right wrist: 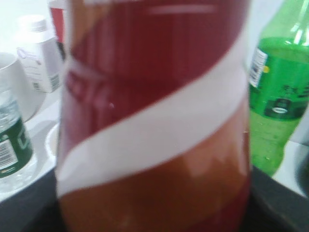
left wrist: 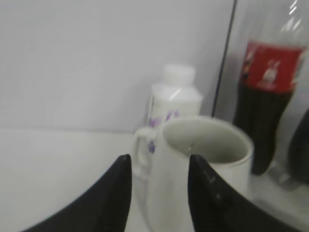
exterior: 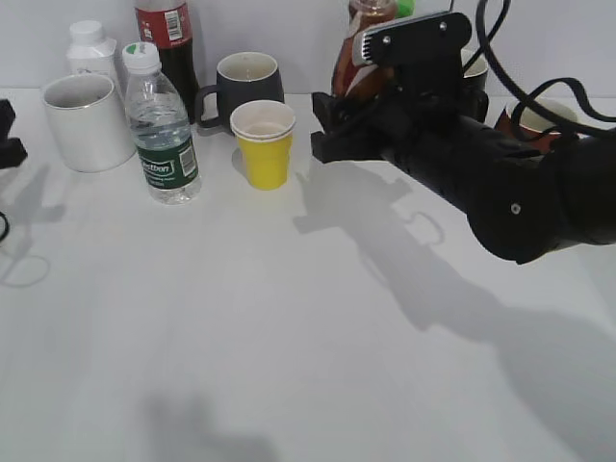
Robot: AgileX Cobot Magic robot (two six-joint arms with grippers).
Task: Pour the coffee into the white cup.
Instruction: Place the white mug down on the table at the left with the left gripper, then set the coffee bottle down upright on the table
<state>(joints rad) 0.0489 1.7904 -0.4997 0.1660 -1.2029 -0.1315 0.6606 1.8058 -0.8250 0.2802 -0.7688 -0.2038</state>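
The coffee (right wrist: 154, 111), a brown bottle with a red-white-brown swirl label, fills the right wrist view. My right gripper (exterior: 351, 101) is shut on it, with a dark finger showing at each lower side of the bottle. In the exterior view the coffee (exterior: 371, 34) rises behind that gripper at the back centre-right, its base hidden. The white cup (exterior: 85, 120) stands at the back left. My left gripper (left wrist: 159, 166) is open just left of the white cup (left wrist: 205, 159), its handle (left wrist: 141, 152) pointing off to the side, no contact showing.
A clear water bottle (exterior: 162, 125), a yellow paper cup (exterior: 263, 142) and a dark mug (exterior: 245, 85) stand between the white cup and the coffee. A cola bottle (exterior: 168, 38) and a small white capped bottle (exterior: 91, 48) line the back wall. A green bottle (right wrist: 277, 96) stands right of the coffee.
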